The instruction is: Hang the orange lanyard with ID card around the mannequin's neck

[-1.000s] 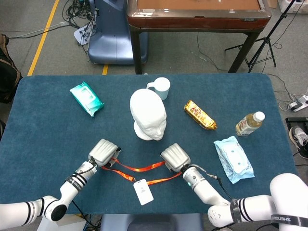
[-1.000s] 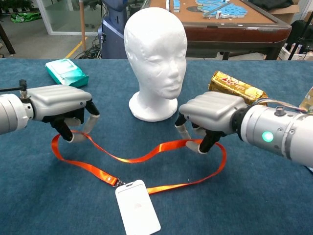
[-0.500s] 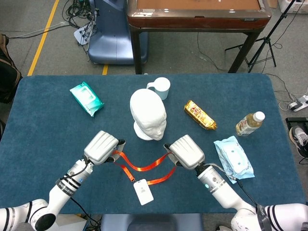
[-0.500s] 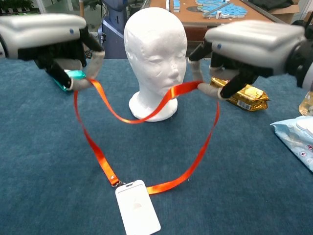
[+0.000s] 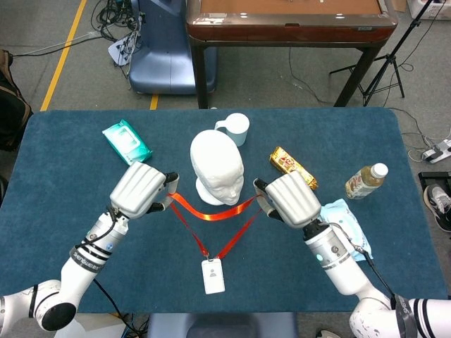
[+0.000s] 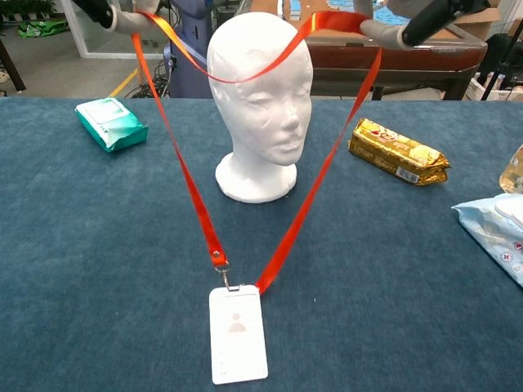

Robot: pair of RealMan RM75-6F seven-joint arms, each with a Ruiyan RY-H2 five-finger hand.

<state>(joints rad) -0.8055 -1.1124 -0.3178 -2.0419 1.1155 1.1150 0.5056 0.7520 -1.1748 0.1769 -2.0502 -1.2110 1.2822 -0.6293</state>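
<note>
Orange lanyard [image 5: 211,213] stretches between the left robot hand [image 5: 139,190] and the right robot hand [image 5: 290,200], each pinching the strap, its loop sagging in front of the mannequin head [image 5: 216,167] between them. The ID card [image 6: 238,333] rests on the tabletop [image 5: 63,190] below. A mug [image 5: 235,128], contents unseen, stands behind the head; a gold snack packet [image 6: 397,151], writing unreadable, lies near the right robot hand.

Between the hands, the lanyard [image 6: 315,192] is glossy woven ribbon and the head [image 6: 260,98] matt foam; the card [image 6: 238,333] smooth plastic, the tablecloth [image 6: 98,269] napped cloth.
</note>
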